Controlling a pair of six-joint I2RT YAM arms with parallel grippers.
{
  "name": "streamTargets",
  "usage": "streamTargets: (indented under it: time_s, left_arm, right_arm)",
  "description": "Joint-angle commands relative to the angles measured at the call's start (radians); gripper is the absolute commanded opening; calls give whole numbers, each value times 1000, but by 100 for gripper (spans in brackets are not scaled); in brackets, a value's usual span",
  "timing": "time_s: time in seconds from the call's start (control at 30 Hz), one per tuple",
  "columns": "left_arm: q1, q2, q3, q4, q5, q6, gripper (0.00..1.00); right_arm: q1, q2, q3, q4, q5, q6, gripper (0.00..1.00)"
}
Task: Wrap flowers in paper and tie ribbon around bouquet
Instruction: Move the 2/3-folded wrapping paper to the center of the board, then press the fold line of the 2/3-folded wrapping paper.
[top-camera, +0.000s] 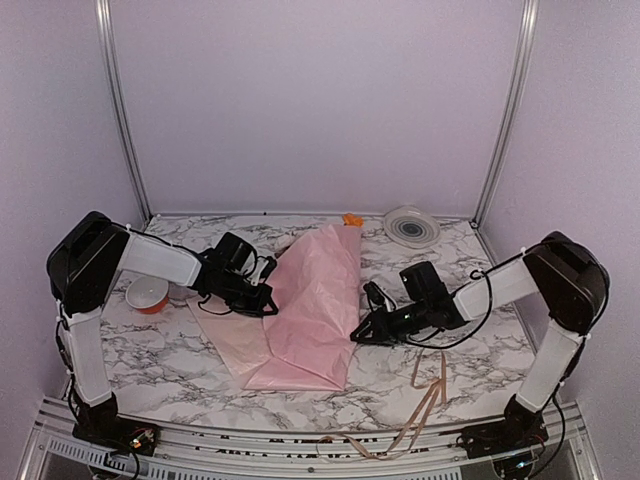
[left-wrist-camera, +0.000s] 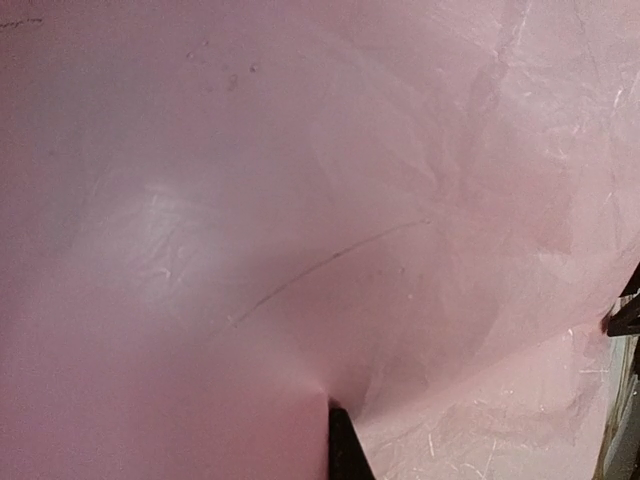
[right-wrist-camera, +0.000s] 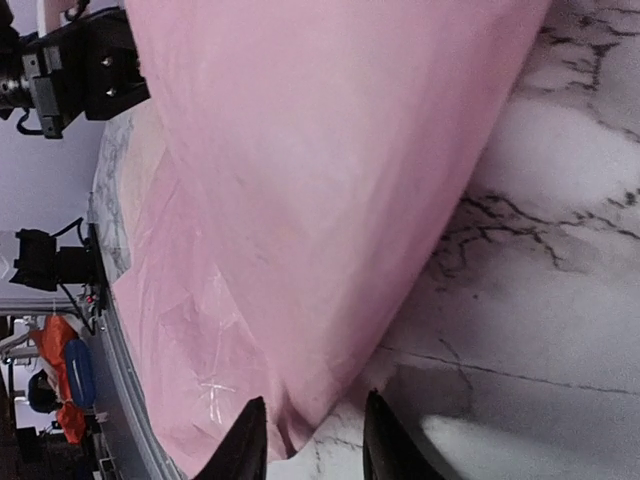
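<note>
The pink paper (top-camera: 315, 300) lies folded over in the middle of the table, with a paler flap (top-camera: 235, 340) flat at its left. Of the flowers only the orange bloom (top-camera: 352, 219) shows, at the paper's far end; the rest is hidden. My left gripper (top-camera: 266, 300) is shut on the paper's left edge; in its wrist view the paper (left-wrist-camera: 300, 200) fills the frame and puckers at one dark finger (left-wrist-camera: 345, 445). My right gripper (right-wrist-camera: 313, 420) stands open at the paper's right edge (right-wrist-camera: 320, 180), a paper corner between its fingertips. The tan ribbon (top-camera: 425, 400) lies loose near the front right.
A round white-grey disc (top-camera: 411, 226) sits at the back right. A bowl, white inside and orange outside (top-camera: 148, 294), stands at the left beside my left arm. Part of the ribbon hangs over the table's front rail (top-camera: 300, 440). Walls close in the back and both sides.
</note>
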Motion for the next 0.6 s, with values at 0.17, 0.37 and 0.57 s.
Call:
streamTargets:
  time_s: [0.17,0.37,0.57]
  left_arm:
    - [6,10,-20,-36,-5,-3,0]
    - [12,11,-11,-36,-27,-10,0]
    - [35,-17,-13,-38,-59,-11,0]
  right_arm:
    - [105,-159,242,-417,271,-335,36]
    - [260,-15,331,-424,101,-402,22]
    - [291,65,281,-424,96,-427,14]
